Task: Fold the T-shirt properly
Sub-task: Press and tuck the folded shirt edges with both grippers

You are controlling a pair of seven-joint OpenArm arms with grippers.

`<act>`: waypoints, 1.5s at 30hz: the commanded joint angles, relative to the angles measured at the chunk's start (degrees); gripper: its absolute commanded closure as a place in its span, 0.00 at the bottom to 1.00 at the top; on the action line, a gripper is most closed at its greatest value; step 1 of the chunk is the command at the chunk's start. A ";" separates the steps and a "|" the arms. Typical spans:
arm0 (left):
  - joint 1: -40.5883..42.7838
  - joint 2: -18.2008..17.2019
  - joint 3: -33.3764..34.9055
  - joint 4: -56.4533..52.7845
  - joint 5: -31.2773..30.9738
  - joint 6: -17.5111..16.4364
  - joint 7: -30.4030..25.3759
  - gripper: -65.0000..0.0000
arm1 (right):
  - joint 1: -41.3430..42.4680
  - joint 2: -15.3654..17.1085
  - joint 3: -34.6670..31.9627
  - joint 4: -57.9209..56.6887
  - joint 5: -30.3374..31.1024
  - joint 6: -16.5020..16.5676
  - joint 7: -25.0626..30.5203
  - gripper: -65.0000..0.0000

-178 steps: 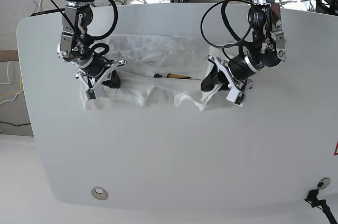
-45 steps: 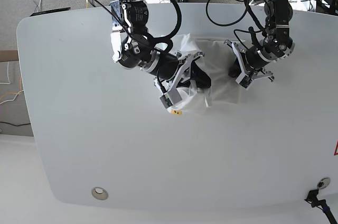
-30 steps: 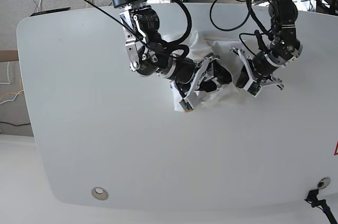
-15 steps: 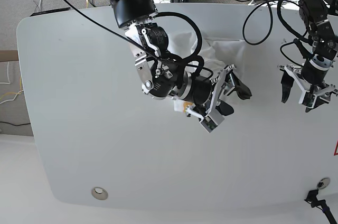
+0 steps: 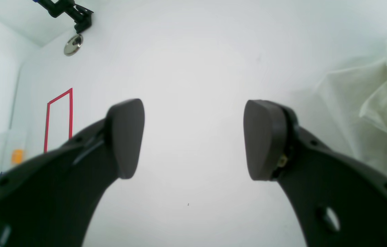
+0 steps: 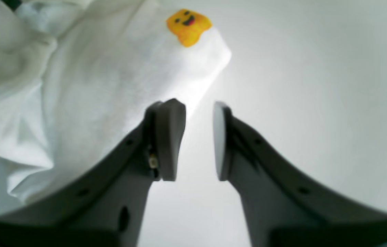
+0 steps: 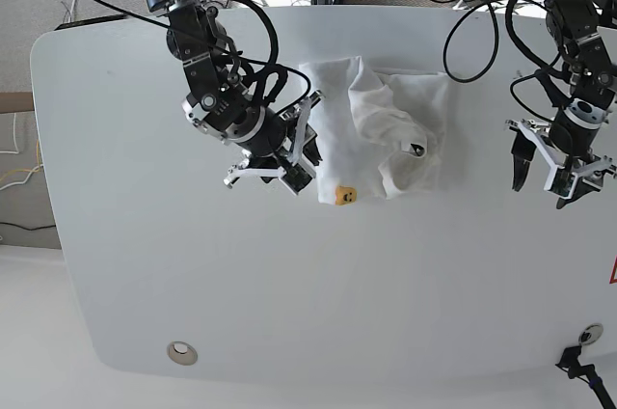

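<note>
Both grippers are free of the shirt (image 7: 381,129), which lies rumpled near the desk's (image 7: 308,313) far edge. Left gripper (image 5: 193,137) gapes wide over bare desk; right gripper (image 6: 198,140) stands narrowly parted, holding nothing. Next, probably smoothing the loose flaps.

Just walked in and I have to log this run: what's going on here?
A two-armed robot is folding a white T-shirt on a white table. Right now neither arm holds it. The right gripper sits just beside the shirt's edge, near a small yellow smiley print, jaws slightly apart and empty. The left gripper is off to the side over bare table, jaws wide open. The shirt lies bunched and rumpled, not neatly folded.
</note>
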 commanded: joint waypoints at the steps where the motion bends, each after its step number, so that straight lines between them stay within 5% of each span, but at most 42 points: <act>1: -0.59 -0.72 0.39 0.97 -0.76 0.27 -1.23 0.34 | 0.09 -2.13 -0.02 1.38 -0.38 -0.01 1.59 0.93; 2: -0.59 -0.72 0.47 0.97 -0.76 0.27 -1.23 0.34 | -0.62 -3.18 -0.02 1.38 -0.38 -0.01 1.94 1.00; 11: -0.59 -0.72 0.30 0.97 -0.76 0.27 -1.23 0.34 | -1.67 -11.88 -4.77 -1.35 -0.47 -0.10 3.35 1.00; 16: -0.59 -0.81 0.12 1.15 -0.76 0.27 -1.23 0.34 | -0.62 -16.01 -12.15 -4.34 -5.30 -0.10 3.35 1.00; 19: -0.59 -0.81 0.12 1.24 -0.76 0.27 -1.23 0.34 | 0.09 -16.01 -15.06 -4.51 -6.27 -0.45 3.44 1.00; 22: -0.59 -0.81 0.12 1.24 -0.76 0.27 -1.23 0.34 | 2.64 -16.01 -14.88 -3.46 -6.27 -4.50 3.44 1.00; 27: -0.68 -0.72 1.18 1.32 -0.76 0.27 -1.23 0.34 | 7.74 -13.20 -8.55 -5.04 -5.74 -5.64 3.44 1.00; 32: -0.59 3.50 8.65 1.32 -0.85 0.27 -1.14 0.34 | 11.25 -10.65 -5.21 -8.20 -5.74 -5.55 3.88 1.00; 37: 3.27 7.37 17.62 1.32 -0.85 0.27 0.27 0.35 | 11.87 -11.09 -2.13 -14.89 -5.66 -5.55 11.00 1.00; 39: 4.86 9.39 18.94 1.32 -0.85 0.27 0.27 0.42 | 11.87 -11.71 -2.05 -17.52 -5.66 -5.55 13.37 1.00; 45: 7.23 10.97 19.11 -2.81 -0.32 0.27 0.27 0.87 | 11.52 -12.59 -2.05 -26.93 -5.66 -5.55 21.55 1.00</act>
